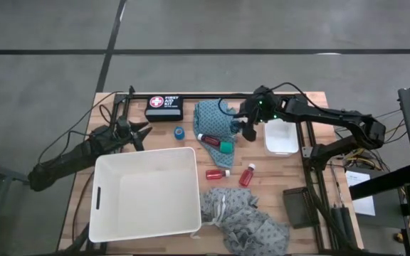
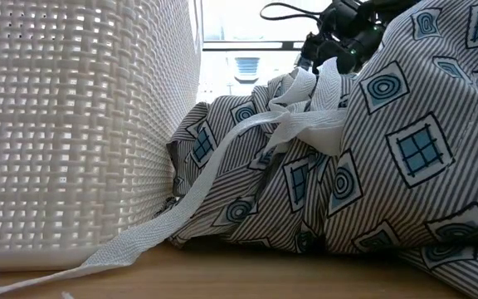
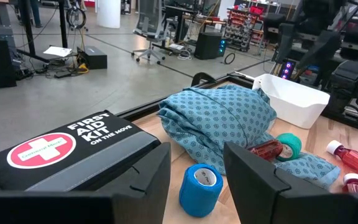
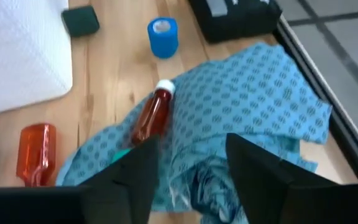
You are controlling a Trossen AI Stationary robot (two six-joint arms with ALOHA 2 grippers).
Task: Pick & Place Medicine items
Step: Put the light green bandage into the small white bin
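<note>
High view straight down over the whole table [image 1: 262, 192], low view at tabletop height pressed against grey cloth [image 2: 372, 166] and white basket [image 2: 73, 124], both wrist views close in — sharing blue roll [image 3: 201, 188] and teal cloth [image 4: 253, 106]

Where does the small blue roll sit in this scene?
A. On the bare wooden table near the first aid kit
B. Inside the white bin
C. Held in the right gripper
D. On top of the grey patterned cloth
A: the blue roll stands on bare wood just beside the first aid kit, outside the white bin.
</note>
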